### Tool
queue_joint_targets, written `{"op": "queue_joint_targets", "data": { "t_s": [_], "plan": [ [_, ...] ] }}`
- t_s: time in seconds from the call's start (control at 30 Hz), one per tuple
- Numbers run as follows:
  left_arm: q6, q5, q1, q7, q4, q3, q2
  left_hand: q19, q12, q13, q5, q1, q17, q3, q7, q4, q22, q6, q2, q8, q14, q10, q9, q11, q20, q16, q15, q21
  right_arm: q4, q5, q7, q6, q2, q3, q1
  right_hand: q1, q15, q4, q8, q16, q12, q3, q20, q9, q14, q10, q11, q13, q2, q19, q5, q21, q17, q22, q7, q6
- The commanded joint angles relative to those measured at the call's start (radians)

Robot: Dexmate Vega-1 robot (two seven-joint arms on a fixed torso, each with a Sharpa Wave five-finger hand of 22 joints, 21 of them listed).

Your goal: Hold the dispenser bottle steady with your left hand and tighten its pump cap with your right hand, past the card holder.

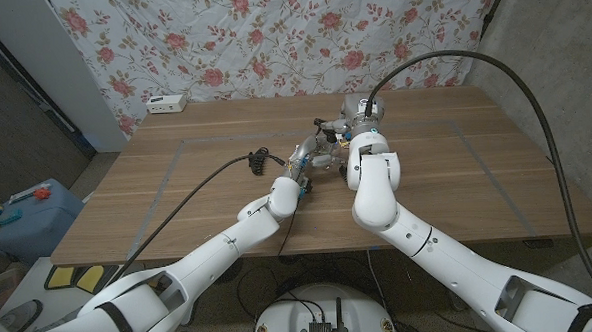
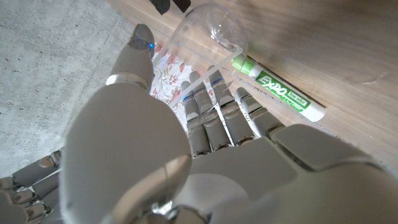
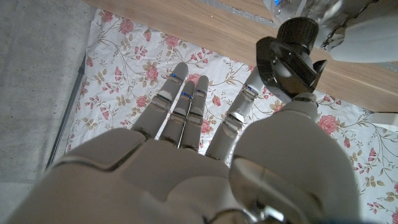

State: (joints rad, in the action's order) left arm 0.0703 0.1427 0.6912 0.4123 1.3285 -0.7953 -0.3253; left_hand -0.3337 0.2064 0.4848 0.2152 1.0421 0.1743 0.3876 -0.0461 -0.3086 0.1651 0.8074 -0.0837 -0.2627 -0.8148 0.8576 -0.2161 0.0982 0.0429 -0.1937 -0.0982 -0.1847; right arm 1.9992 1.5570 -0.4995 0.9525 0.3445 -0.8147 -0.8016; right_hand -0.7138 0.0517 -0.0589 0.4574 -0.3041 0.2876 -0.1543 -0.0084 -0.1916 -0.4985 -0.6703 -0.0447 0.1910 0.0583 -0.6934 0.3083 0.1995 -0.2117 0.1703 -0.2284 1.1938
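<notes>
My left hand (image 1: 305, 167) grips a clear dispenser bottle (image 2: 208, 28) at the table's middle, fingers (image 2: 214, 118) wrapped round its body. In the head view the bottle (image 1: 327, 145) is mostly hidden between both hands. The black pump cap (image 3: 287, 59) stands on the bottle's neck. My right hand (image 1: 363, 133) is over the bottle; in its wrist view this hand (image 3: 186, 124) has the thumb under the cap and the nearest finger beside it, pinching it, the other fingers spread straight. The left hand (image 3: 354, 31) shows just behind the cap.
A green-capped Expo marker (image 2: 280, 90) lies on the wood right beside the bottle. A white power strip (image 1: 165, 103) sits at the table's back left edge. A blue bin (image 1: 28, 213) stands off the table to the left. A floral cloth hangs behind.
</notes>
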Motion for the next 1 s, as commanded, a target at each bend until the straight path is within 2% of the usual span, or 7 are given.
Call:
{"op": "queue_joint_targets", "data": {
  "t_s": [0.03, 0.17, 0.27, 0.3, 0.43, 0.9, 1.0],
  "plan": [
    [-0.009, 0.005, 0.011, 0.01, 0.017, 0.001, 0.001, 0.004, 0.008, 0.004, -0.001, -0.19, 0.005, 0.165, -0.004, 0.157, 0.004, 0.149, 0.214, -0.005, 0.003, 0.004, -0.002, -0.002, 0.026, 0.002, -0.038, -0.004, 0.005, 0.029, 0.034, -0.071, -0.033, 0.05, -0.048, 0.005, 0.011, 0.0, 0.11, 0.005, -0.016, -0.012, 0.002, -0.028, 0.0, 0.012, -0.003, 0.0, -0.008, -0.005, -0.001, -0.002, -0.007, 0.002, 0.204, 0.233],
    [-0.011, 0.006, 0.015, 0.014, 0.022, 0.001, 0.001, 0.005, 0.007, 0.003, -0.001, -0.185, 0.007, 0.166, 0.001, 0.153, 0.004, 0.153, 0.215, -0.007, 0.007, 0.004, -0.003, -0.004, 0.027, 0.001, -0.037, -0.004, 0.017, 0.022, 0.033, -0.089, -0.033, 0.06, -0.055, 0.03, 0.008, -0.01, 0.091, 0.013, -0.028, -0.026, 0.008, -0.011, 0.011, 0.02, -0.004, 0.001, -0.014, 0.001, -0.007, -0.005, -0.011, 0.002, 0.199, 0.185],
    [-0.014, 0.008, 0.019, 0.017, 0.028, 0.001, -0.001, 0.005, 0.007, 0.003, -0.001, -0.186, 0.007, 0.165, -0.001, 0.153, 0.004, 0.154, 0.215, -0.007, 0.005, 0.004, -0.003, -0.003, 0.027, 0.0, -0.036, -0.004, 0.021, 0.027, 0.026, -0.097, -0.035, 0.064, -0.057, 0.037, -0.002, -0.013, 0.054, 0.02, -0.043, -0.031, 0.014, -0.001, 0.021, 0.035, -0.012, 0.002, -0.015, 0.013, -0.01, -0.008, -0.014, 0.002, 0.193, 0.117],
    [-0.015, 0.008, 0.021, 0.018, 0.03, 0.002, -0.001, 0.005, 0.007, 0.003, -0.001, -0.186, 0.007, 0.165, -0.002, 0.153, 0.004, 0.155, 0.215, -0.008, 0.006, 0.004, -0.003, -0.003, 0.027, 0.0, -0.036, -0.004, 0.023, 0.024, 0.028, -0.099, -0.037, 0.067, -0.059, 0.04, -0.007, -0.013, 0.047, 0.023, -0.048, -0.033, 0.016, 0.001, 0.025, 0.043, 0.0, 0.002, -0.016, 0.017, -0.01, -0.009, -0.014, 0.002, 0.192, 0.11],
    [-0.02, 0.01, 0.027, 0.021, 0.041, 0.004, -0.007, 0.004, 0.008, 0.003, -0.001, -0.185, 0.006, 0.166, 0.0, 0.152, 0.004, 0.156, 0.214, -0.008, 0.004, 0.006, -0.003, -0.001, 0.028, 0.0, -0.037, -0.004, 0.035, 0.012, 0.025, -0.112, -0.036, 0.078, -0.063, 0.056, -0.013, -0.02, 0.015, 0.03, -0.057, -0.042, 0.019, 0.005, 0.035, 0.052, -0.016, 0.003, -0.018, 0.024, -0.012, -0.01, -0.016, 0.002, 0.19, 0.056],
    [-0.019, 0.006, 0.04, 0.023, 0.055, 0.013, -0.019, 0.004, 0.007, 0.001, -0.002, -0.184, 0.006, 0.166, 0.001, 0.15, 0.004, 0.158, 0.213, -0.008, 0.004, 0.008, -0.003, -0.001, 0.028, -0.001, -0.038, -0.004, 0.09, -0.05, -0.005, -0.148, -0.012, 0.113, -0.071, 0.095, -0.044, -0.038, -0.113, 0.057, -0.083, -0.07, 0.051, 0.001, 0.067, 0.094, -0.029, 0.007, -0.022, 0.073, -0.007, -0.015, -0.02, 0.002, 0.169, -0.177],
    [-0.025, 0.006, 0.043, 0.027, 0.059, 0.016, -0.019, 0.004, 0.008, 0.001, -0.002, -0.179, 0.006, 0.166, 0.004, 0.146, 0.004, 0.16, 0.211, -0.009, 0.005, 0.009, -0.003, 0.0, 0.03, -0.001, -0.038, -0.005, 0.103, -0.063, -0.008, -0.154, -0.002, 0.12, -0.073, 0.103, -0.052, -0.042, -0.13, 0.062, -0.089, -0.076, 0.053, 0.0, 0.076, 0.11, -0.034, 0.008, -0.023, 0.082, -0.006, -0.015, -0.021, 0.002, 0.165, -0.209]
  ]
}}
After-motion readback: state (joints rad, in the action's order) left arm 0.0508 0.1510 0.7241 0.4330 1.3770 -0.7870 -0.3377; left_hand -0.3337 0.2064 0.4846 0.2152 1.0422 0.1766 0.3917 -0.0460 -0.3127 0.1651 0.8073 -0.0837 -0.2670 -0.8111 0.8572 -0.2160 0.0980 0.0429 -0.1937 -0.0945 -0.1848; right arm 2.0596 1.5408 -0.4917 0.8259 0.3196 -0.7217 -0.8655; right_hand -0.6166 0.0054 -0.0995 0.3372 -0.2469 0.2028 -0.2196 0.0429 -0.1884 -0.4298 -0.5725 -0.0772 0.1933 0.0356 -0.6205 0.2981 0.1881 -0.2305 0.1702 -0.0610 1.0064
